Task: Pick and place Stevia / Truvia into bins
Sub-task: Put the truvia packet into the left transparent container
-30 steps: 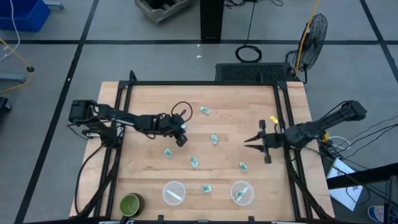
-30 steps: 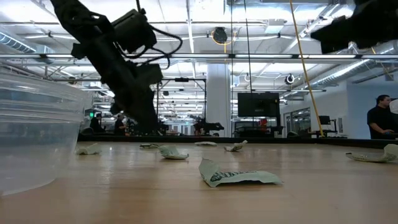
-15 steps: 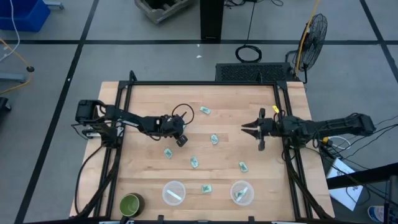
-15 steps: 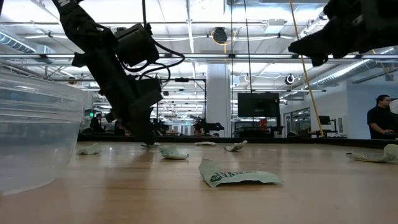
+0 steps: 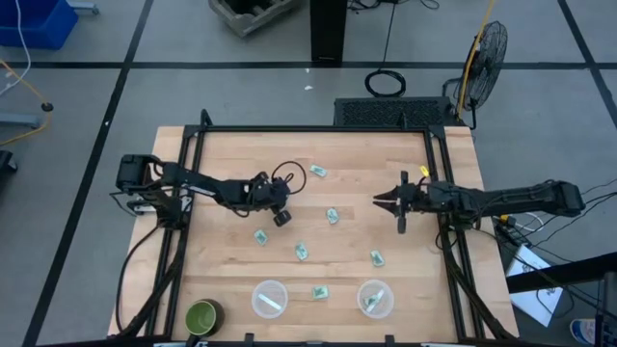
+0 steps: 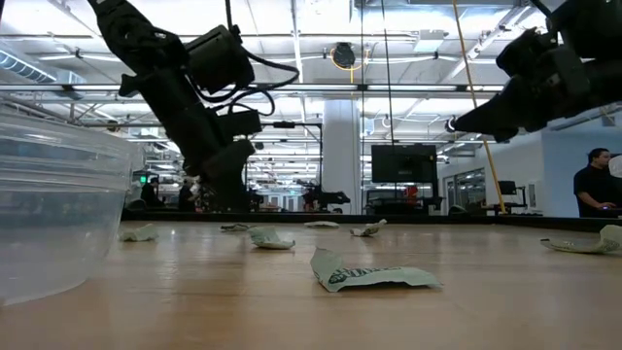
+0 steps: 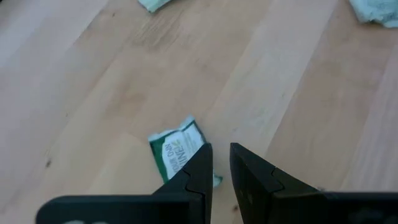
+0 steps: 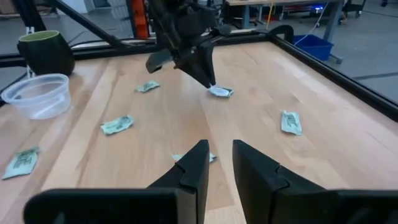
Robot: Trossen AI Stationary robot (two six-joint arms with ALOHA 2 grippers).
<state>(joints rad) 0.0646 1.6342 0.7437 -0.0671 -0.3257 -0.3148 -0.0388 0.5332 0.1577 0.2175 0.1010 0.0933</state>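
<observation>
The left end effector (image 5: 281, 216), nearly clenched and empty, has dropped toward a Stevia packet (image 7: 176, 149) on the desk (image 5: 222, 154), poised to grasp, while the right end effector (image 5: 384, 200), narrowly parted and empty, has advanced over mid-desk.

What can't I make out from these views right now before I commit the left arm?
- Left gripper: in the left wrist view its fingers cover part of the packet beneath them; contact is unclear.
- Two bins: in the high view each holds something pale, too small to count.
- Low view: the near bin is cut off by the picture's edge.
- Right gripper: part of a packet ahead of it is hidden by its own fingers.
</observation>
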